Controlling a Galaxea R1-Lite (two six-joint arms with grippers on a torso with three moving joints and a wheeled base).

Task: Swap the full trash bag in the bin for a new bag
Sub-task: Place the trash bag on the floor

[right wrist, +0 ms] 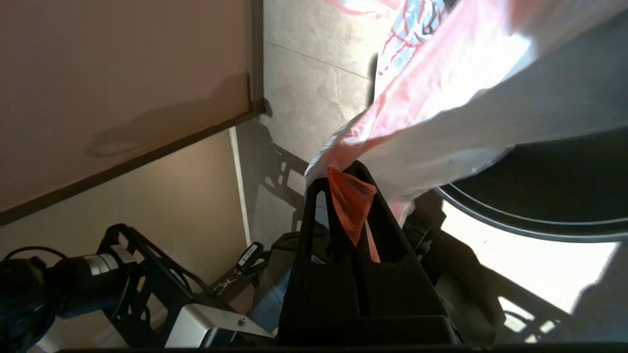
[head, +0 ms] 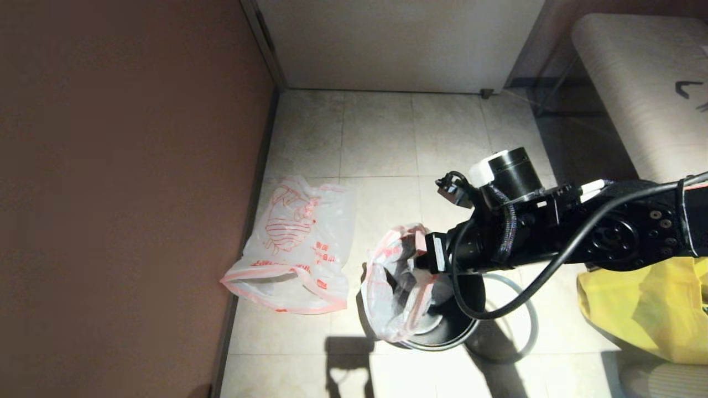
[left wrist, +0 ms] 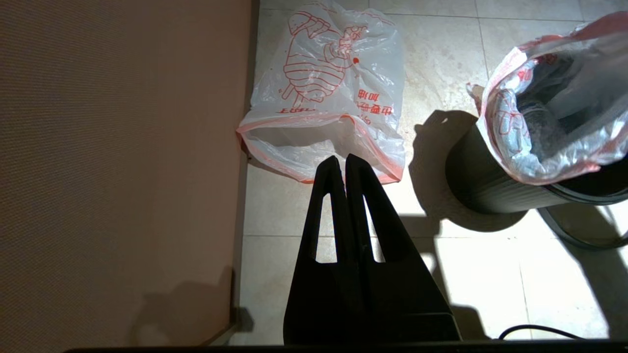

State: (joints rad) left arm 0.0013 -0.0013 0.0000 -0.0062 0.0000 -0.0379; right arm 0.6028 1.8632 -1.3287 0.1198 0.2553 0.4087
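The full trash bag (head: 395,287) still sits in the small black bin (head: 453,326), its mouth open and dark rubbish inside. My right gripper (right wrist: 343,181) is shut on the bag's pink-red tip (right wrist: 351,203), just beside the bin's rim (right wrist: 530,215). The thin grey hoop (head: 535,320) lies on the floor, off the bin, on its right. The new bag (head: 296,243) with the red line drawing lies flat on the tiles by the wall. My left gripper (left wrist: 342,164) hangs shut and empty above the floor near the new bag's (left wrist: 324,93) pink edge.
A brown wall (head: 121,193) runs along the left, touching the new bag. A large yellow bag (head: 647,304) sits on the floor at the right. A pale bench (head: 641,83) stands at the far right. Bare tiles (head: 387,132) lie beyond the bin.
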